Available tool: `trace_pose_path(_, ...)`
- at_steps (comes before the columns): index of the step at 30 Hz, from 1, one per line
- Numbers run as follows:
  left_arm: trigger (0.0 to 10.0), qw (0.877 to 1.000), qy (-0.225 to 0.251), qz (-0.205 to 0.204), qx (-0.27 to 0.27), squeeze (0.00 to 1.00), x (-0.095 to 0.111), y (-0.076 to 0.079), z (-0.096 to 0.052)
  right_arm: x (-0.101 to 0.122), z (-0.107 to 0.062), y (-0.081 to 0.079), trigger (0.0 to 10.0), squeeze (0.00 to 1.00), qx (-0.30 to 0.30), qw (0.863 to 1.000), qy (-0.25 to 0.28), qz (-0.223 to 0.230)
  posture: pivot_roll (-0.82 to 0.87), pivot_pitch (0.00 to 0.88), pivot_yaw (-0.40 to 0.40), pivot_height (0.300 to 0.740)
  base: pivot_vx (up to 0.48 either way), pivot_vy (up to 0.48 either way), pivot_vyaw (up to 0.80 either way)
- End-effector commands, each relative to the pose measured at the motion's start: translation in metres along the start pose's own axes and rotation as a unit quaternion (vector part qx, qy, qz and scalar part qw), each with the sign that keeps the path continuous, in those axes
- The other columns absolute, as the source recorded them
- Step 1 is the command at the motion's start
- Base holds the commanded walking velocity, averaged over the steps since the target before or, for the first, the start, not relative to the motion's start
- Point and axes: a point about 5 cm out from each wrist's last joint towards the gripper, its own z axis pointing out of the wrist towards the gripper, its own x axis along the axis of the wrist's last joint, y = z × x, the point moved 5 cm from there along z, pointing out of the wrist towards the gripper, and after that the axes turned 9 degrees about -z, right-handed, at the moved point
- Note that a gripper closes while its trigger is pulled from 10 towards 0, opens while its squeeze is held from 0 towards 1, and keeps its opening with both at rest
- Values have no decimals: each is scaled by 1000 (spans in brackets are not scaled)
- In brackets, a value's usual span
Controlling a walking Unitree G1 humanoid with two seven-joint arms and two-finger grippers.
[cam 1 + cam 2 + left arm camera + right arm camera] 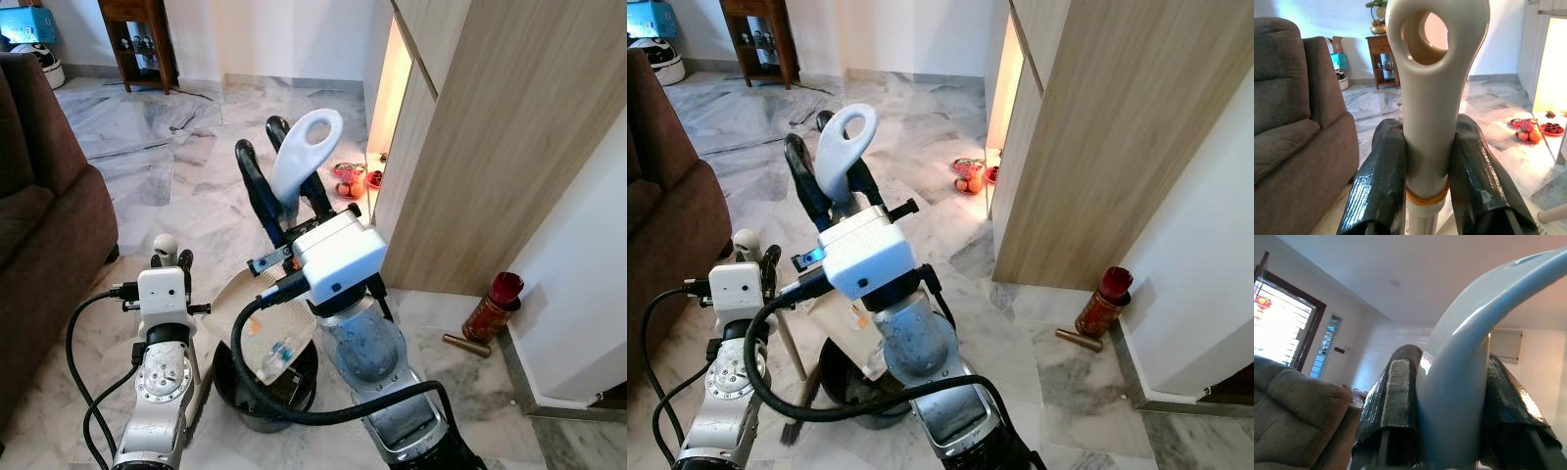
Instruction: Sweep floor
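Ahead, from my head camera, polished marble floor (176,147) runs open toward the far wall, hemmed by a brown fabric sofa (39,225) on my left and a wood-grain cabinet (480,137) on my right, with a red canister (492,305) at its foot. My right gripper (284,186) clamps the pale blue, looped dustpan handle (306,152); the cream dustpan (274,338) tilts over a black bin (265,387) just before me. My left gripper (171,257) holds the broom handle (165,245) upright beside it. Through my left wrist camera, black textured fingers (1381,186) squeeze that cream, eyeleted handle (an orange band circles it). Through my right wrist camera, ribbed fingers (1396,396) pinch the glossy curved handle.
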Motion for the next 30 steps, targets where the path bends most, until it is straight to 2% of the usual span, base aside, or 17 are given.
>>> trace_pose_path(1, 10000, 1000, 30, 1, 2, 0, 14, 0, 2, 18, 5, 0, 10000, 0, -4, 999, 44, -5, 114, 0, -49, 740, 0, 0, 0)
trace_pose_path(18, 10000, 1000, 31, 0, 0, 0, 14, 2, 2, 13, 5, -1, 10000, 0, -4, 999, 41, -33, 114, 0, -49, 740, 0, 0, 0)
trace_pose_path(20, 10000, 1000, 31, 0, -1, 0, 14, 2, 2, 4, 5, 5, 10000, 0, -10, 998, 27, -65, 113, 0, -49, 740, 0, 0, 0)
trace_pose_path(22, 10000, 1000, 30, -1, -2, 0, 14, 3, 2, -7, 5, 22, 10000, 0, -26, 994, 10, -103, 113, 0, -49, 740, 0, 0, 0)
trace_pose_path(26, 10000, 1000, 29, -2, -4, 0, 13, 4, 2, -23, 2, 45, 10000, 0, -47, 988, -19, -143, 113, 0, -49, 740, 0, 0, 0)
trace_pose_path(27, 10000, 1000, 29, -2, -4, 0, 13, 4, 2, -23, 2, 45, 10000, 0, -47, 988, -19, -143, 113, 0, -49, 740, 0, 0, 0)
trace_pose_path(30, 10000, 1000, 28, -3, -4, 0, 13, 4, 2, -34, -4, 66, 10000, 0, -66, 982, -41, -174, 113, 0, -49, 740, 0, 0, 0)
